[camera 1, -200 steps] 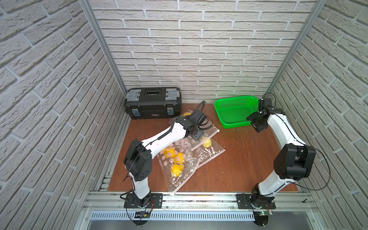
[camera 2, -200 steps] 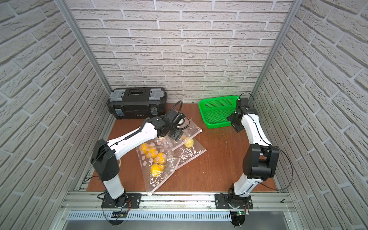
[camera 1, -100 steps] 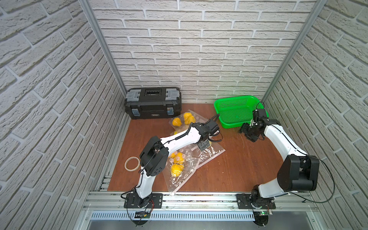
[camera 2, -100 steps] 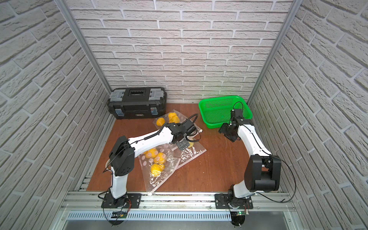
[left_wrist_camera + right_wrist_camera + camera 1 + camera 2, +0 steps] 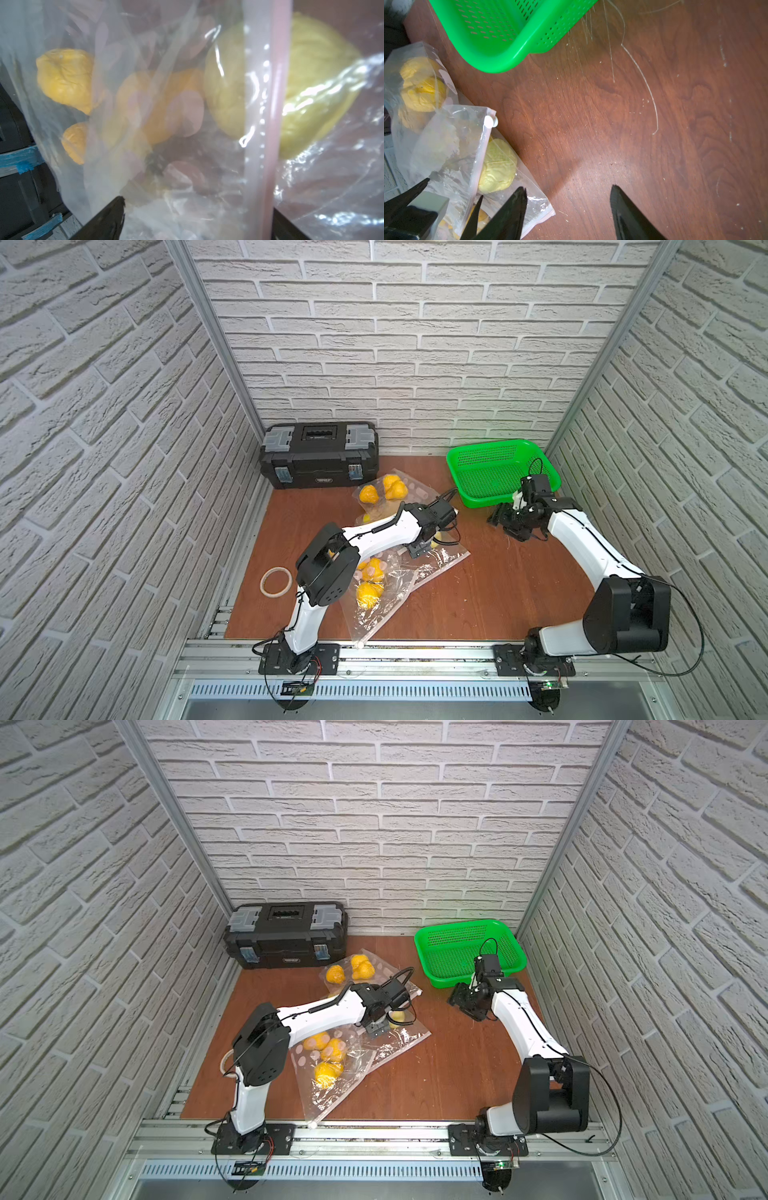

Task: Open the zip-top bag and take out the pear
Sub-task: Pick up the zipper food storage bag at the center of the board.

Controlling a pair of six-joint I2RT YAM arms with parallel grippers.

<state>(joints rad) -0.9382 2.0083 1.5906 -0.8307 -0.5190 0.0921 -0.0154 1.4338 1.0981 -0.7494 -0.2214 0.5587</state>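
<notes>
Brown wooden surface (image 5: 498,593): left jaws gape astride the clear zip-top bag's (image 5: 442,559) pink seal (image 5: 277,104), likely to pinch it; right jaws, at three o'clock, stand apart, empty.

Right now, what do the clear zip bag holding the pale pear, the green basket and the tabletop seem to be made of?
Zip-top bag: thin clear plastic film, glossy; it crinkles and glints.
Green basket: likely moulded plastic, smooth sheen, perforated walls.
Tabletop: wood or wood-look laminate, fairly matte, grain and scratches showing.
</notes>
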